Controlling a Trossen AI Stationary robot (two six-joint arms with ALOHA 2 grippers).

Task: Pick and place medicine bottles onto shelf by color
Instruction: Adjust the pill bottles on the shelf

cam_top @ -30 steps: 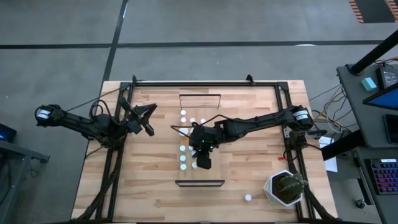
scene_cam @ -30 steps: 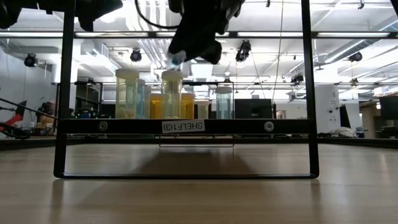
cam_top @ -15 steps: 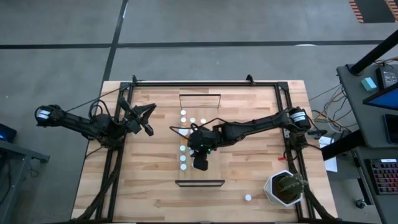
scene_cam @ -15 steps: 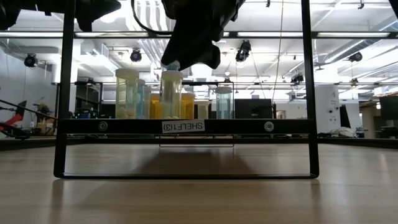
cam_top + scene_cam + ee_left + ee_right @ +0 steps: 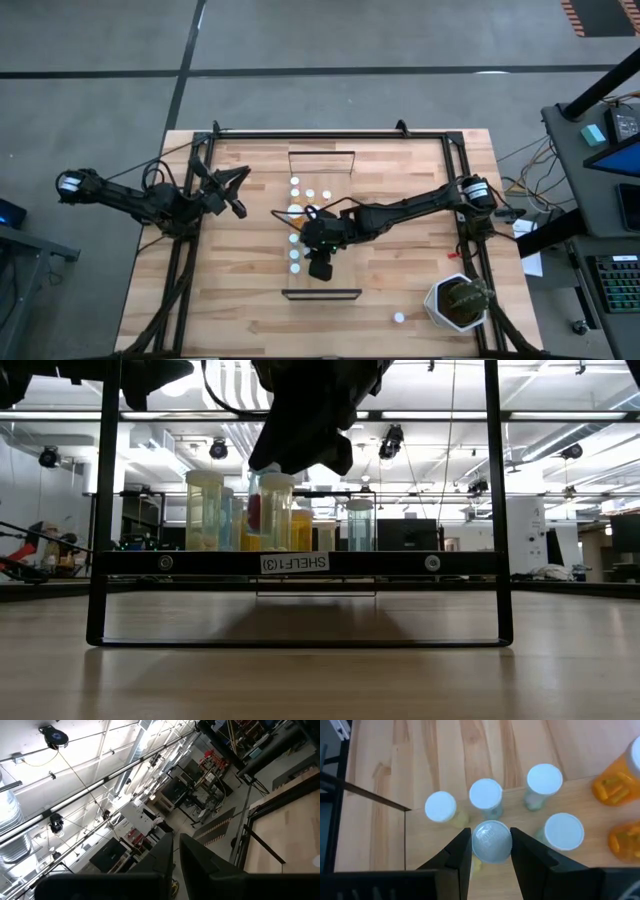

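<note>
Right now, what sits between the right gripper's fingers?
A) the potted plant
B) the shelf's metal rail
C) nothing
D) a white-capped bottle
D: in the right wrist view the right gripper has its two fingers on either side of a white-capped bottle, above other bottles on the shelf.

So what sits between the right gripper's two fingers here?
A white-capped medicine bottle sits between the right gripper's fingers, above the shelf; the right wrist view shows it.
</note>
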